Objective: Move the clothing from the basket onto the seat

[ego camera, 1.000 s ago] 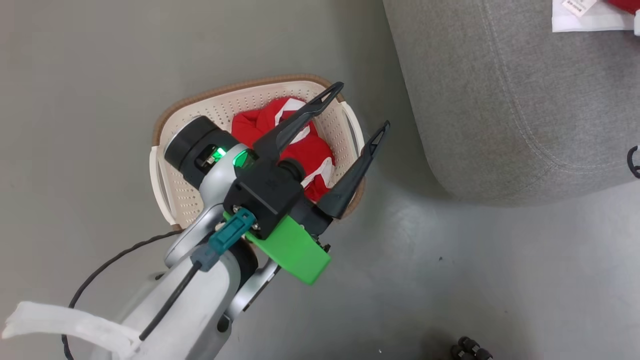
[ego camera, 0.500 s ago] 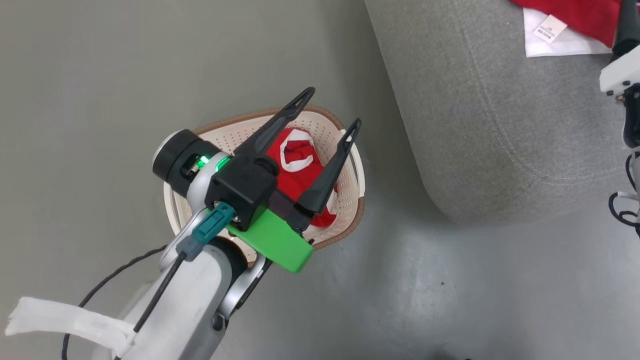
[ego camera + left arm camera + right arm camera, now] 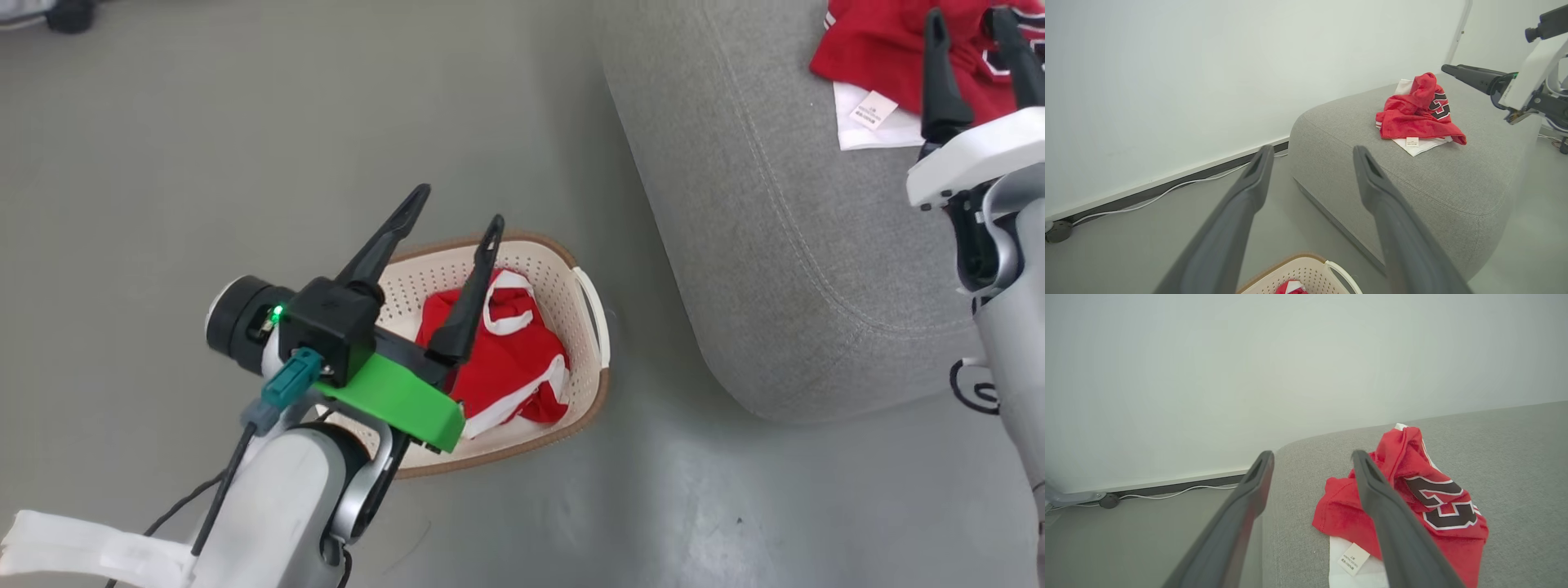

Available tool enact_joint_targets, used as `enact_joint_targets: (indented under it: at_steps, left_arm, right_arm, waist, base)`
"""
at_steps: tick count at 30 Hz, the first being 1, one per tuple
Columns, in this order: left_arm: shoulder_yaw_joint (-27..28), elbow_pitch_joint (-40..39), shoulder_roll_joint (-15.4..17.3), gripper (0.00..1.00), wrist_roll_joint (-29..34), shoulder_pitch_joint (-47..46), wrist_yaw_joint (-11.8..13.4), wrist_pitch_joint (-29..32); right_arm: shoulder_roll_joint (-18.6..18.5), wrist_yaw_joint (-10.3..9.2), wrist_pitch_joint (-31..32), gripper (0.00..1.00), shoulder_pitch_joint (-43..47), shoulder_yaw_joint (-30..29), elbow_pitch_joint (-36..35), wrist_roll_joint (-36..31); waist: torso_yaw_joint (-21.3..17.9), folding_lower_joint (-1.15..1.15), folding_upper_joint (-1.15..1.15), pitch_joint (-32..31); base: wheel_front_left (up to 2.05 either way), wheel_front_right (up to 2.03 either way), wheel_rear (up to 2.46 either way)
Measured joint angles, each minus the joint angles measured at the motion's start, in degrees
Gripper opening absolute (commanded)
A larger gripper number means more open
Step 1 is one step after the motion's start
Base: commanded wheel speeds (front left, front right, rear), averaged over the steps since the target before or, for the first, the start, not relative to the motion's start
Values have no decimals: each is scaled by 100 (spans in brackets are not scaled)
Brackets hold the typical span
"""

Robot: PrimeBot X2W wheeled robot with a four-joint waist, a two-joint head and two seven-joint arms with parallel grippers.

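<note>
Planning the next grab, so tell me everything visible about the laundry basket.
The small rectangular cream plastic basket has perforated walls, a brown woven-look rim and a white side handle. It stands upright on the grey floor, near the grey fabric seat but apart. Crumpled red-and-white clothing lies inside; the open left gripper hovers above it.

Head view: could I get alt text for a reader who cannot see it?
A cream basket on the grey floor holds crumpled red clothing, with the open left gripper over it. To the right, a red jersey lies on the grey seat near the open right gripper.
</note>
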Motion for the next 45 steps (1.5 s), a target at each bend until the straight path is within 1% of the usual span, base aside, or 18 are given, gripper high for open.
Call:
enact_joint_targets:
  at_steps: [10,18,19,21,22,25,28,34,41,45]
  left_arm:
    - [399,123,54,100,-116,406,322,-101]
    - [749,213,76,100,-179,761,446,-168]
    - [769,225,76,100,-179,801,459,-169]
    - [800,238,76,100,-191,898,460,-168]
    - [813,242,76,100,-191,951,461,-168]
    - [913,281,77,100,-198,1115,471,-169]
    - [980,314,81,100,-315,1267,514,-192]
    - [1116,327,86,100,-331,1527,519,-192]
    - [1204,313,88,100,-332,1779,522,-176]
    - [1295,310,87,100,-332,1879,572,-159]
  right_arm:
    - [247,-1,-2,100,560,221,-745,-102]
    - [401,-25,-10,100,1107,430,-1237,-190]
    - [405,-67,-11,100,1194,436,-1283,-191]
    - [412,-73,-10,100,1373,439,-1388,-192]
    - [421,-126,-10,100,1456,447,-1445,-193]
    - [472,-198,-8,100,1677,489,-1606,-194]
    - [500,-253,26,100,1937,534,-1753,-194]
    - [558,-391,185,100,2441,575,-2034,-197]
    - [553,-614,348,100,2909,594,-2446,-246]
    - [564,-675,412,100,3156,581,-2632,-245]
  waist:
    - [183,0,0,-531]
    - [311,0,0,-877]
    - [327,0,0,-917]
    - [364,0,0,-995]
    - [384,0,0,-1031]
    - [440,0,0,-1137]
    - [485,0,0,-1248]
    - [551,0,0,-1452]
    - [607,0,0,-1619]
    - [634,0,0,-1665]
  base:
    - [0,0,0]
    - [0,0,0]
    - [0,0,0]
    - [0,0,0]
    - [0,0,0]
    - [0,0,0]
    - [0,0,0]
    - [0,0,0]
    - [0,0,0]
    - [0,0,0]
